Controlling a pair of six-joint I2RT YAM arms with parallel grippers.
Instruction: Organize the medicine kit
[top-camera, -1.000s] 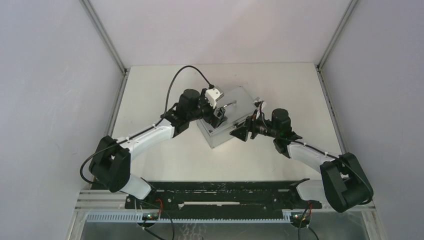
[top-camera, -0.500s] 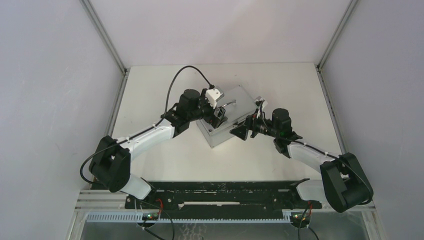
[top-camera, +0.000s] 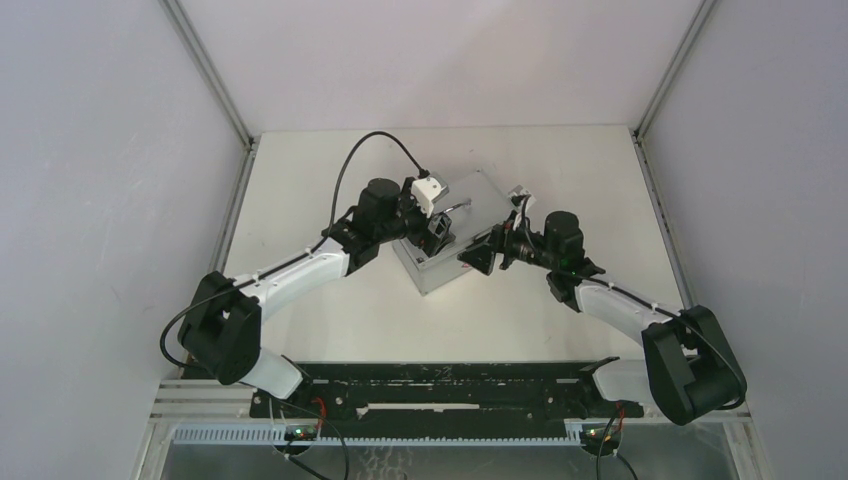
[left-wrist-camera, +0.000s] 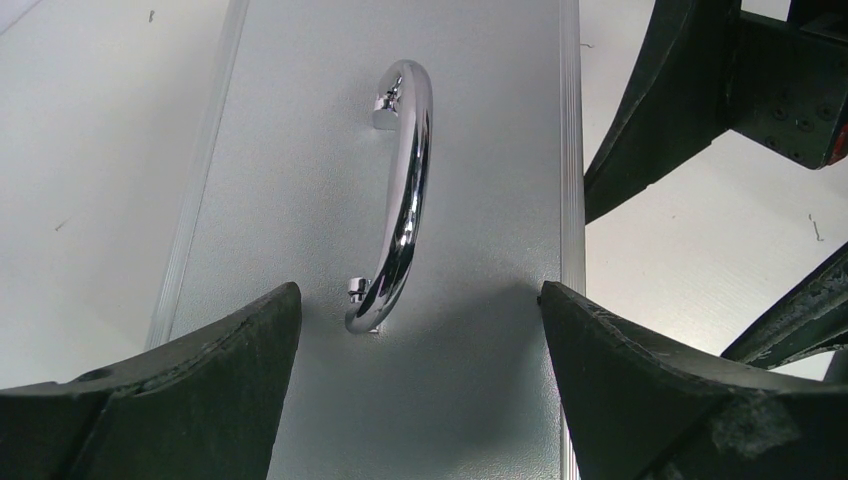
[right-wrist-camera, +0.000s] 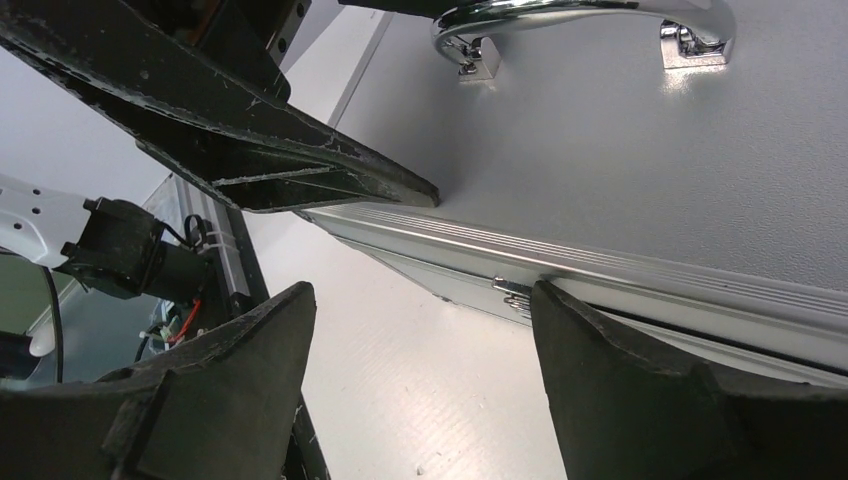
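The medicine kit (top-camera: 482, 200), a grey metal box, lies at an angle in the middle of the table with its lid down. Its chrome handle (left-wrist-camera: 402, 190) runs along the lid (left-wrist-camera: 300, 150). My left gripper (left-wrist-camera: 418, 300) hangs open over the lid, just short of the handle's near end, with nothing between its fingers. My right gripper (right-wrist-camera: 425, 298) is open at the kit's front edge. One of its fingertips (right-wrist-camera: 560, 310) is right beside the front latch (right-wrist-camera: 510, 293); the other is over bare table. From above, the left gripper (top-camera: 437, 234) and right gripper (top-camera: 477, 258) stand close together at the kit's near corner.
The white table (top-camera: 580, 160) is walled in by grey panels with metal rails at the corners. A black frame (top-camera: 430, 385) with both arm bases runs along the near edge. The left arm's black cable (top-camera: 350, 165) loops above the table.
My right gripper has opened wider and shifted slightly up and left toward the kit's front edge. The left arm and the kit have not moved.
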